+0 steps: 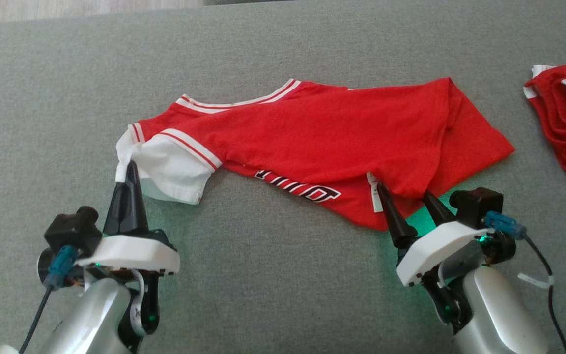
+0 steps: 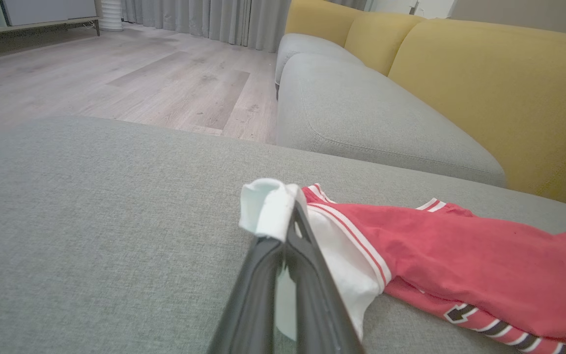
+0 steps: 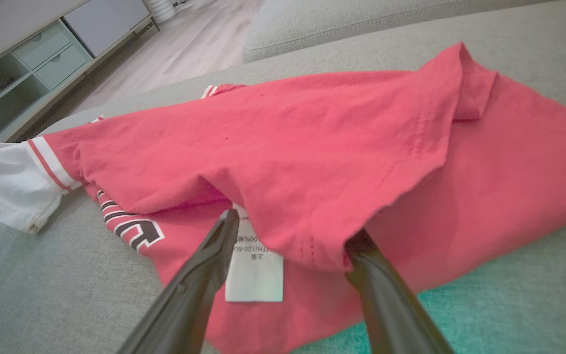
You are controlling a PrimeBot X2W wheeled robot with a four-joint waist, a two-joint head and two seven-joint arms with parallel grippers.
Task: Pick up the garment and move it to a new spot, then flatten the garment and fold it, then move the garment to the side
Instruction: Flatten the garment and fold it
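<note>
The red garment (image 1: 322,132) lies stretched across the grey sofa cushion (image 1: 263,275), partly folded over itself, its white sleeve (image 1: 175,172) at the left and black-and-white lettering (image 1: 302,189) showing along the near edge; the left end effector (image 1: 129,169) is clenched on the edge of that white sleeve, a pinch of cloth bunched over its tips in the left wrist view; the right end effector (image 1: 403,190) sits at the near hem with its fingers spread apart, a hanging fold of red cloth between them and the white care label (image 3: 254,265) just beside the left finger; a second red garment (image 1: 565,115) lies crumpled well apart at the right edge of the cushion; yellow back cushions (image 2: 484,88) and a wooden floor (image 2: 116,73) lie beyond.
</note>
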